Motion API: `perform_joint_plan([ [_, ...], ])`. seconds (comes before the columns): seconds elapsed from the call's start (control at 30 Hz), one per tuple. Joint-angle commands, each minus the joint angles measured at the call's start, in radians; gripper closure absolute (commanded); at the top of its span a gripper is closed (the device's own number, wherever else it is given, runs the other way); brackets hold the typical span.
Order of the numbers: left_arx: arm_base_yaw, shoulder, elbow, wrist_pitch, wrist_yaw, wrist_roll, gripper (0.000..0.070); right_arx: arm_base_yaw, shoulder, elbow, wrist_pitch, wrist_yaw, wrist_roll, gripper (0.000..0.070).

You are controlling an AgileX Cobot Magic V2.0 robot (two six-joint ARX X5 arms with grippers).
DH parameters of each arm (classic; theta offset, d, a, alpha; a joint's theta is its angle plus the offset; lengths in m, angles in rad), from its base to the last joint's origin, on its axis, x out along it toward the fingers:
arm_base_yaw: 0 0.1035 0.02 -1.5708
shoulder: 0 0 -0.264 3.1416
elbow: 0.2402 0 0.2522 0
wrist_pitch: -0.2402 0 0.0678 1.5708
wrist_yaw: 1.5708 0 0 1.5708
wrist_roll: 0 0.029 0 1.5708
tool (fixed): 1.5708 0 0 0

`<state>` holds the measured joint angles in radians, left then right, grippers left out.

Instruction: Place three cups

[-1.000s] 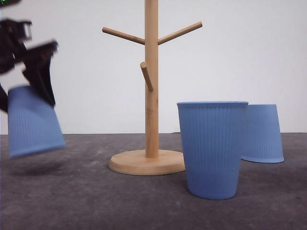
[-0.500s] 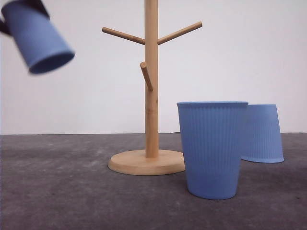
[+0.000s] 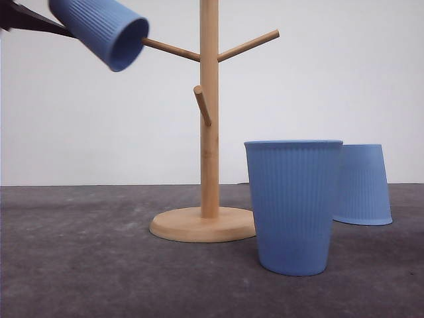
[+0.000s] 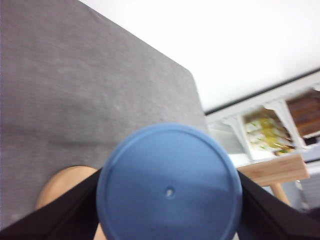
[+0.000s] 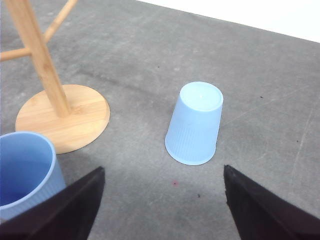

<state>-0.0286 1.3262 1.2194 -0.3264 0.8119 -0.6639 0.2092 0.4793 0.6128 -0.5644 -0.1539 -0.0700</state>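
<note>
The left gripper (image 4: 167, 220) is clamped on a blue cup (image 3: 99, 28), its dark fingers (image 4: 47, 217) pressed against the cup's sides just below the flat base, which faces the wrist camera. In the front view the cup is held high and tipped, mouth pointing down and toward the wooden cup tree (image 3: 209, 112); the rim sits right at the tip of the upper left peg (image 3: 171, 50), and I cannot tell whether the peg has entered the mouth or only lines up behind it.

The right gripper (image 5: 162, 210) is spread wide with nothing between its fingers, hanging over the grey table (image 5: 260, 75). Below it an upside-down cup (image 5: 195, 124) rests on its rim, apart from the tree's round base (image 5: 75, 120). An upright cup (image 3: 293, 205) stands nearer the front camera, just beside that base.

So one cup is about to be hung and two wait on the table.

The main risk, as I judge it, is alignment. If the mouth meets the peg off-centre, the rim could catch the tip and push the light tree sideways, perhaps tipping it toward the upright cup. The peg slopes upward, so a cup let go too shallow may slide back off and drop. The ribbed tapered wall could also slip in the grip if the peg presses back against it
</note>
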Motion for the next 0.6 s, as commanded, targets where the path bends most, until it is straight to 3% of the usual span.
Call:
perform_joint_plan([
  [0.0,-0.007,0.031,0.021,0.020,0.024,-0.040,0.0310,0.005,0.002,0.012,0.011,0.000,0.018,0.0218],
  [0.17,-0.041,0.098,0.021,0.020,0.076,-0.042,0.0310,0.005,0.002,0.012,0.011,0.001,0.018,0.0218],
  [0.57,-0.124,0.181,0.021,0.065,0.075,-0.043,0.0296,0.005,0.002,0.012,0.011,0.000,0.018,0.0218],
])
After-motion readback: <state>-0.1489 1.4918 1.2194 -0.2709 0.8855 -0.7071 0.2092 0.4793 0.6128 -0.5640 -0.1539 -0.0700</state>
